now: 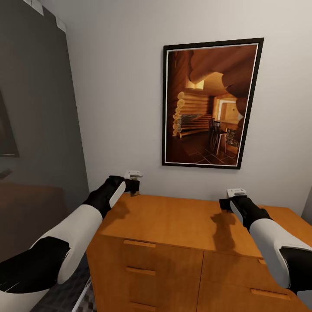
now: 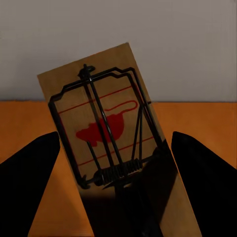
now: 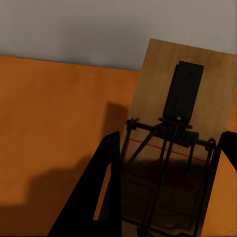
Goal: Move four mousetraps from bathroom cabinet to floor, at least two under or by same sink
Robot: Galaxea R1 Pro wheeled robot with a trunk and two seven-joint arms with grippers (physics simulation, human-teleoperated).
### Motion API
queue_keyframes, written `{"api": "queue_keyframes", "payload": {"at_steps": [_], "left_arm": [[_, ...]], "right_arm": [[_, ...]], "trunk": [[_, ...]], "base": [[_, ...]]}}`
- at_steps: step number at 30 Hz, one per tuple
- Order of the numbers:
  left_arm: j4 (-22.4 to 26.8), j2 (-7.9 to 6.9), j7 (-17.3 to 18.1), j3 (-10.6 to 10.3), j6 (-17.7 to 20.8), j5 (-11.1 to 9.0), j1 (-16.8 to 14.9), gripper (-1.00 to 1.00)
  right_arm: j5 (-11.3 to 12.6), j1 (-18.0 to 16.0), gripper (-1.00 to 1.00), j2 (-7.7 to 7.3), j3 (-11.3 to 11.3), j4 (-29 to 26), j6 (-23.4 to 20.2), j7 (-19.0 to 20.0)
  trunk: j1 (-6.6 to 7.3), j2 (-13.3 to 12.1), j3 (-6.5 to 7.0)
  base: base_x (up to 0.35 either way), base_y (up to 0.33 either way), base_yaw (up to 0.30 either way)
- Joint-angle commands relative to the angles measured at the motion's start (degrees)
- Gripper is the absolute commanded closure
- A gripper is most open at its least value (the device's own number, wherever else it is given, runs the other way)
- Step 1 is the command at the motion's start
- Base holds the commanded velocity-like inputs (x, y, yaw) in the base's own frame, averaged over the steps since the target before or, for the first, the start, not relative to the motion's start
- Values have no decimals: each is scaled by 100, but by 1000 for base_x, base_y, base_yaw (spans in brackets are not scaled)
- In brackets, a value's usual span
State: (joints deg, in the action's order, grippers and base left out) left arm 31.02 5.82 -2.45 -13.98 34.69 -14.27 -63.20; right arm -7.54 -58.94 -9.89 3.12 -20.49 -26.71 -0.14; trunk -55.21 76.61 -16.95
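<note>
The orange-brown cabinet (image 1: 173, 221) stands against the white wall, its drawers facing me. My left gripper (image 1: 133, 186) hovers over the back left corner of its top. In the left wrist view the left gripper (image 2: 116, 134) is shut on a mousetrap (image 2: 98, 113), a wooden board with a red mouse print and a dark wire bar, tilted and raised against the wall. My right gripper (image 1: 226, 203) hangs over the top's right part. In the right wrist view the right gripper (image 3: 173, 136) is shut on a second mousetrap (image 3: 158, 64), spring and dark tab visible. The bathroom sink is out of view.
A black-framed picture of a log cabin (image 1: 212, 104) hangs on the wall above the cabinet. A grey wall (image 1: 34, 130) closes the left side. Wooden bar handles (image 1: 139, 244) mark the drawers. A sliver of patterned floor (image 1: 90, 303) shows at the cabinet's lower left.
</note>
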Motion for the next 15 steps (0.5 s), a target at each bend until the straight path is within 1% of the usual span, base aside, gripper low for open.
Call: {"api": "queue_keyframes", "payload": {"at_steps": [1, 3, 5, 7, 15], "left_arm": [[-27, -4, -26, -23, -11, -79, -5, 100], [-91, 61, -25, -24, -8, -149, 2, 100], [-155, 113, -30, -19, 56, -107, 6, 100], [-220, 130, -44, -9, 120, -73, 8, 100], [-479, 138, -51, 10, 377, -68, 10, 100]], "right_arm": [[-51, -3, 100, 4, 35, 24, -30, 23], [-48, -3, 100, -19, 36, 55, -84, 50], [-47, -3, 100, -46, 34, 32, -106, 65], [-46, -3, 100, -66, 32, 21, -109, 75], [-52, -3, 100, -83, 31, 11, -103, 83]], "trunk": [[0, 5, -7], [0, 5, -7], [0, 5, -7], [0, 5, -7], [0, 5, -7]], "base": [[0, 0, 0], [0, 0, 0], [0, 0, 0], [0, 0, 0], [0, 0, 0]]}}
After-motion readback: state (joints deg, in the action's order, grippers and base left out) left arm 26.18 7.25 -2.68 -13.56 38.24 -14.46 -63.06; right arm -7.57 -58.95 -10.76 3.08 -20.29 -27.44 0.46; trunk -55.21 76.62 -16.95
